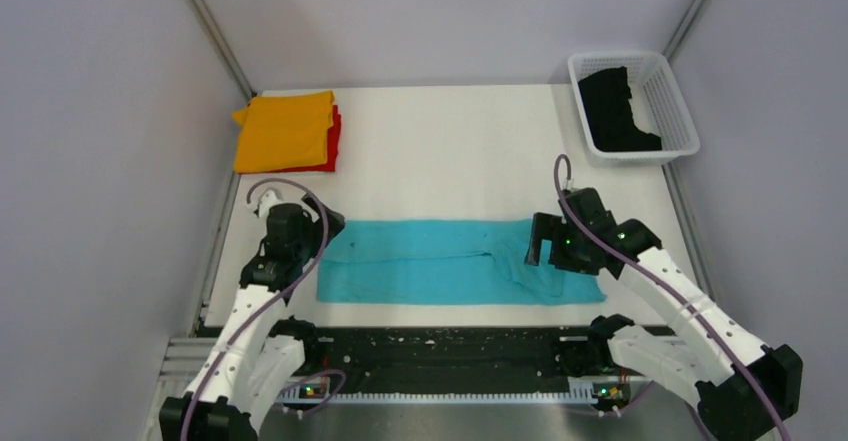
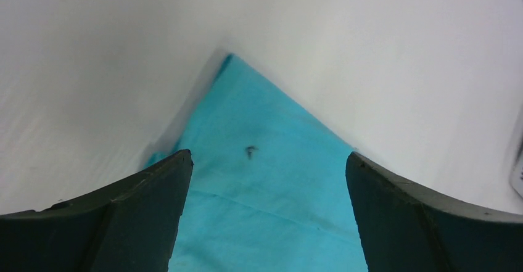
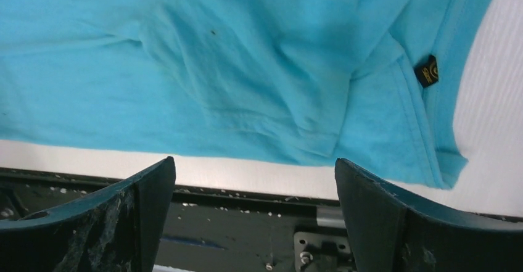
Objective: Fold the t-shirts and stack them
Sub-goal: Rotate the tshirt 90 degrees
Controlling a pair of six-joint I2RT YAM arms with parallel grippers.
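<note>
The turquoise-blue t-shirt [image 1: 440,261] lies flat as a long strip near the table's front edge. My left gripper [image 1: 330,229] is open over its left far corner; the left wrist view shows that corner [image 2: 259,179] between the open gripper [image 2: 268,179]. My right gripper [image 1: 540,246] is open and empty above the shirt's right end. In the right wrist view the gripper [image 3: 256,185] frames the table's front edge, just short of the shirt [image 3: 247,68]. The folded orange t-shirt [image 1: 285,131] lies on the folded red one [image 1: 334,139] at the far left. The black t-shirt [image 1: 615,111] is in the basket.
The white mesh basket [image 1: 683,116] stands at the far right corner. A black rail [image 1: 450,356] runs along the table's front edge between the arm bases. Grey walls close in the left, right and back. A small black label [image 3: 426,71] sits on the turquoise shirt's collar end.
</note>
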